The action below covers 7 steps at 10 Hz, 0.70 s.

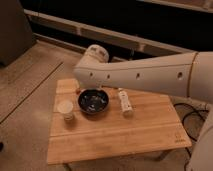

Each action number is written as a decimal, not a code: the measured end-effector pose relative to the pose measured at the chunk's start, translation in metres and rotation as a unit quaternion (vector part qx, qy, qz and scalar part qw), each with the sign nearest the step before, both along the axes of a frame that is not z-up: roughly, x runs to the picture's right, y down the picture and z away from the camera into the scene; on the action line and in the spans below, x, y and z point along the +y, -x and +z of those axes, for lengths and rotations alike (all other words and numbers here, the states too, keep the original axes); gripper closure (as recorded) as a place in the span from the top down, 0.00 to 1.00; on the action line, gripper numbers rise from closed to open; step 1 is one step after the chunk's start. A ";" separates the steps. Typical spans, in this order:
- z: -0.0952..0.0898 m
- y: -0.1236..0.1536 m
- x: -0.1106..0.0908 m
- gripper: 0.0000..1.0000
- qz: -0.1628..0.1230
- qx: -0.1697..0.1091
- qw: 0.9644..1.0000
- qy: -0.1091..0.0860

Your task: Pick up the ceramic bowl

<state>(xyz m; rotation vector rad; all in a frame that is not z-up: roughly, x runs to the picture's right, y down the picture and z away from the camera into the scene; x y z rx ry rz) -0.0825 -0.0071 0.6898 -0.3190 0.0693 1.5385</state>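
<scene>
On the left half of a low wooden table (120,137) sits the ceramic bowl (93,101), round and shallow, glossy and dark with pale glints scattered inside; it stands upright on the boards, near the table's far edge. Just beside it on the left, apart from its rim, stands a small white cup (65,109), upright and narrower than the bowl. To the right of the bowl, with a gap between them, a slim white object (125,102) lies on its side, its length running from the far edge toward the near one. Above all this a thick white robot arm (145,75) reaches in from the right and crosses over the back of the table, ending in a rounded joint above the far left corner. The gripper (100,85) hangs beneath that arm, directly over the far rim of the bowl; most of it is hidden by the arm, so whether it is spread, pressed together or gripping anything cannot be told, nor whether it touches the rim. Around the table lies a speckled floor (30,85); a dark cable (192,117) loops on it at the right; a dark wall with a pale rail (125,37) runs behind.
</scene>
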 end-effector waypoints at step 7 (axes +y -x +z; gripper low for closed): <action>0.091 -0.078 -0.012 0.65 0.091 0.022 0.994 0.062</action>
